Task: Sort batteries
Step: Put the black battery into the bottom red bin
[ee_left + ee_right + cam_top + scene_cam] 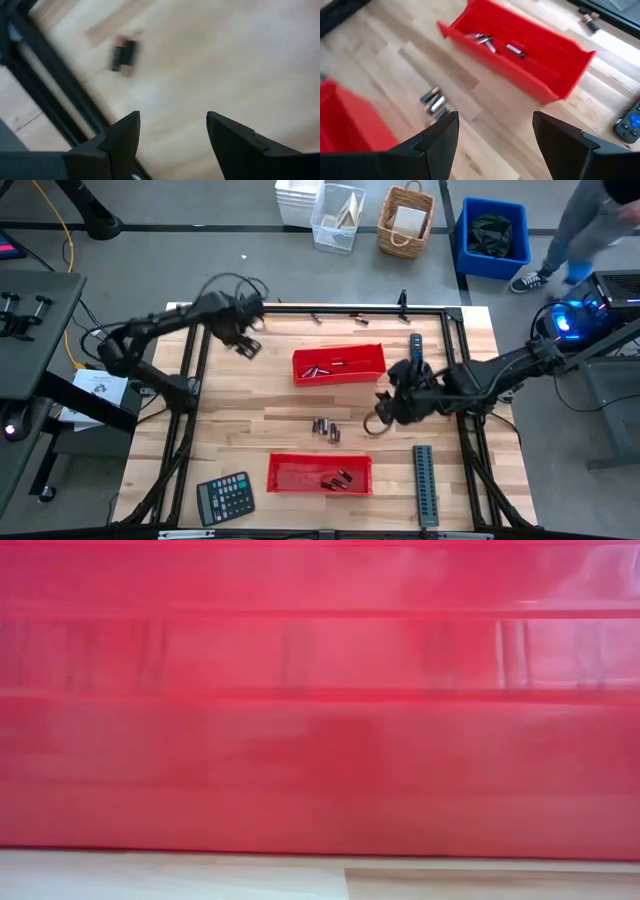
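Wooden slatted table [250,440] is sitting within a black frame, grey floor all round.

- Far red tray [339,365]: lying just past table centre toward 12 o'clock, holding several batteries [322,368].
- Near red tray [319,473]: lying toward 6 o'clock, holding a few batteries [337,478]; its wall is filling the low view.
- Loose batteries [324,427]: a small cluster lying on bare wood between the two trays.
- Right gripper [381,409]: hovering at 3 o'clock of the loose cluster, fingers [437,137] spread, holding nothing.
- Left gripper [247,346]: hanging toward 10 o'clock near the frame, fingers [122,135] spread, empty; two blurred batteries [123,54] lying on the wood beyond it.
- Calculator [224,497]: lying at 7 o'clock.
- Grey ridged strip [425,484]: lying at 5 o'clock.
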